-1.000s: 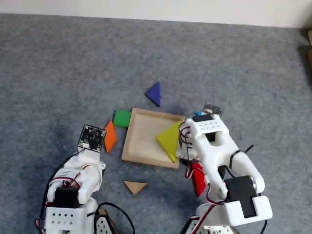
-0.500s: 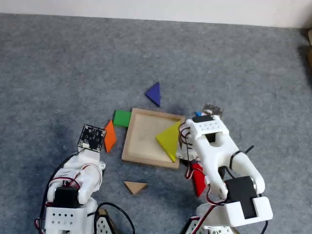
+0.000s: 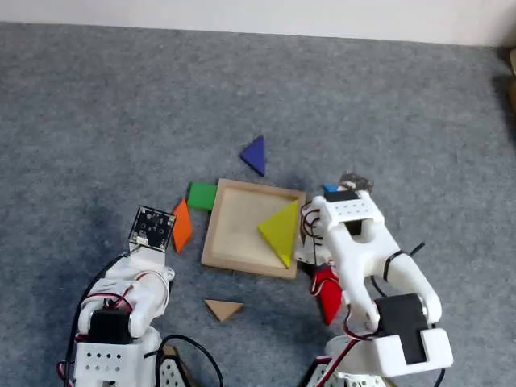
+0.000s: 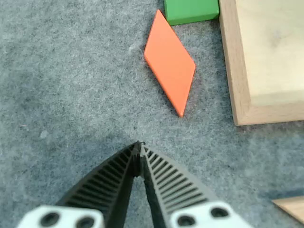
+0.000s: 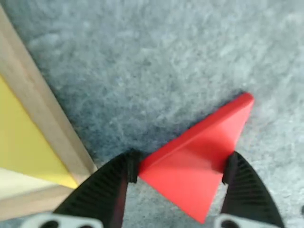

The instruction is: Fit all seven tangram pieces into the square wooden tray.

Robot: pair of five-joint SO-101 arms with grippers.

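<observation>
- The square wooden tray [image 3: 216, 242] is placed on the grey carpet [image 3: 97, 113], roughly midway between the carpet's left and right edges and toward its near edge, ahead of both arms
- A yellow triangle [image 3: 280, 230] is laid flat inside the tray, against the rim on the right arm's side; the rest of the tray floor is bare wood
- A red triangle [image 5: 199, 152] is clamped by the right gripper [image 5: 179, 166], with one finger pressed against each of two opposite sides, just beside the tray's near right corner. Whether the piece rests on the carpet or is raised cannot be told
- The fingers of the left gripper [image 4: 137, 156] are closed tip to tip with nothing between them, and the gripper is held over bare carpet to the left of the tray
- An orange parallelogram [image 4: 170, 61] is laid on the carpet just beside the tray's left rim, between that rim and the left gripper
- A green square [image 4: 191, 9] is set against the tray's far left corner, just beside the parallelogram's far tip
- A blue triangle [image 3: 255, 155] is located beyond the tray's far rim, apart from it
- A wood-coloured triangle [image 3: 223, 308] is located on the near side of the tray, apart from it
- A light blue piece [image 3: 329, 189] is seen near the tray's far right corner, largely hidden by the right arm
</observation>
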